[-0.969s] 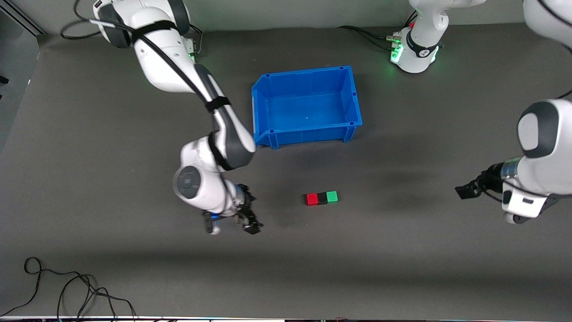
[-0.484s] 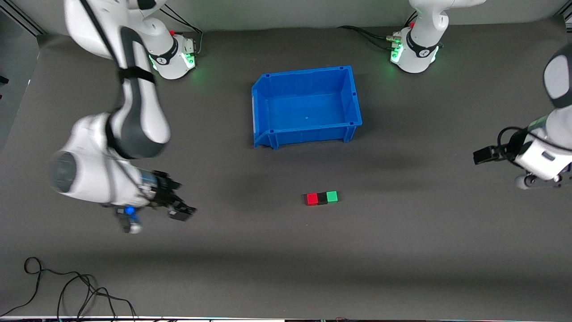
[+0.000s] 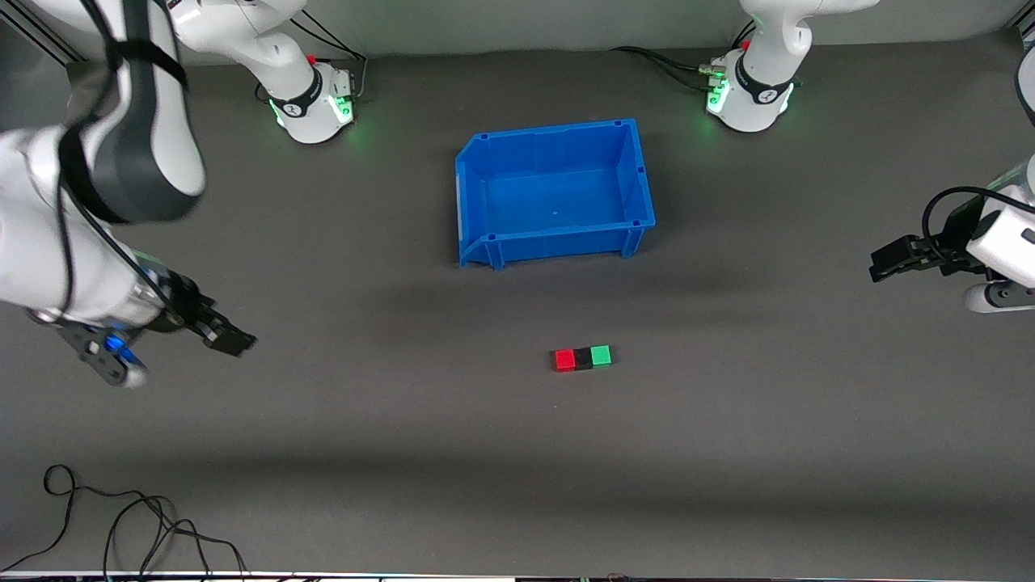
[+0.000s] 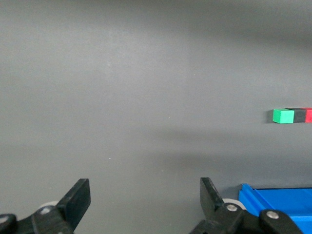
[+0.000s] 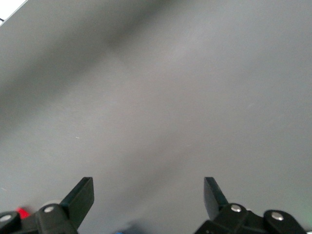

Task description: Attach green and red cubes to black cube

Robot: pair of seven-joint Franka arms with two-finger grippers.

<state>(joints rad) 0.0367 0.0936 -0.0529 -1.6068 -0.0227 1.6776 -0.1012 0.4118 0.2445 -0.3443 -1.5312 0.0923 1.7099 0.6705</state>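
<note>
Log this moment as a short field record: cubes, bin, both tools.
cubes: small red cube, matte black cube and bright green cube touch in one row on the grey table, black in the middle
bin: blue plastic bin, nothing in it, farther from the front camera than the row
left tool: open, holds nothing, over the left arm's end of the table
right tool: open, holds nothing, over the right arm's end

Three small cubes sit in a touching row on the dark surface (image 3: 728,453): one red cube (image 3: 563,360), one black cube (image 3: 583,358), one green cube (image 3: 601,355). One blue bin (image 3: 555,234). Two grippers, left gripper (image 3: 889,263) and right gripper (image 3: 229,339).
</note>
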